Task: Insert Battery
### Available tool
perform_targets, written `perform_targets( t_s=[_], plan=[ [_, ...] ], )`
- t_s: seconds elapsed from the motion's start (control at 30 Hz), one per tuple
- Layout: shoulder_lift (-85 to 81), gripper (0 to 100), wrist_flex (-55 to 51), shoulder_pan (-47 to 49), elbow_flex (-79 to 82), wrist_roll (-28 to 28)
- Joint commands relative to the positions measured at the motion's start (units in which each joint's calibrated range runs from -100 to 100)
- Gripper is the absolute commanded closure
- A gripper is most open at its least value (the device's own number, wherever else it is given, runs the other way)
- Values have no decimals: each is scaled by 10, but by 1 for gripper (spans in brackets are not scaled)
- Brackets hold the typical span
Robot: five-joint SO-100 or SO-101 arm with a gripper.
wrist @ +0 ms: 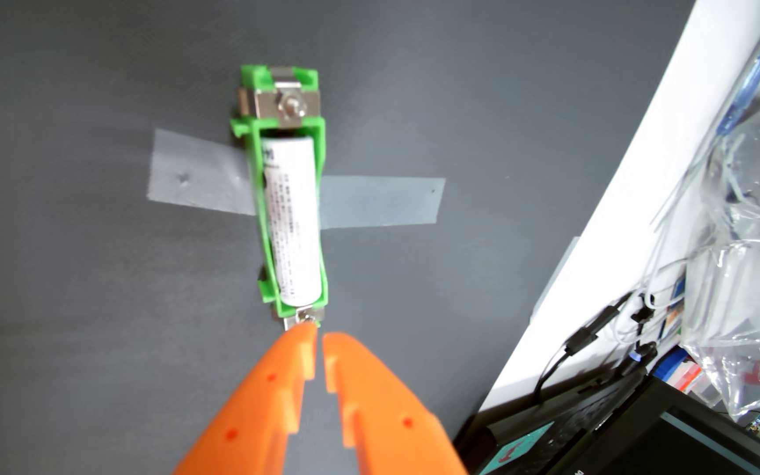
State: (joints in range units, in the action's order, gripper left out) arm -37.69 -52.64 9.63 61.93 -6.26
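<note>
A white cylindrical battery (291, 219) lies lengthwise inside a green plastic holder (318, 150) with metal contacts at both ends. The holder is taped to a dark grey mat with grey tape (378, 201). My orange gripper (320, 335) enters from the bottom edge. Its fingertips sit just below the holder's near metal contact, almost closed with a narrow gap, and hold nothing.
The dark grey mat (72, 319) fills the left and middle. A white table edge (620, 205) runs diagonally at right. Beyond it lie a clear plastic bag (753, 274), black cables (588, 338) and a laptop (597, 434) at bottom right.
</note>
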Motion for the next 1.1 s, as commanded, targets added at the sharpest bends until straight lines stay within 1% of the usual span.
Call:
perform_targets(
  t_s=[0.0, 0.17, 0.33, 1.07],
  plan=[
    [23, 99, 19, -5, -6, -1],
    [91, 99, 26, -5, -33, -1],
    [117, 99, 26, -5, -42, -1],
    [121, 99, 28, -5, -42, -1]
  ],
)
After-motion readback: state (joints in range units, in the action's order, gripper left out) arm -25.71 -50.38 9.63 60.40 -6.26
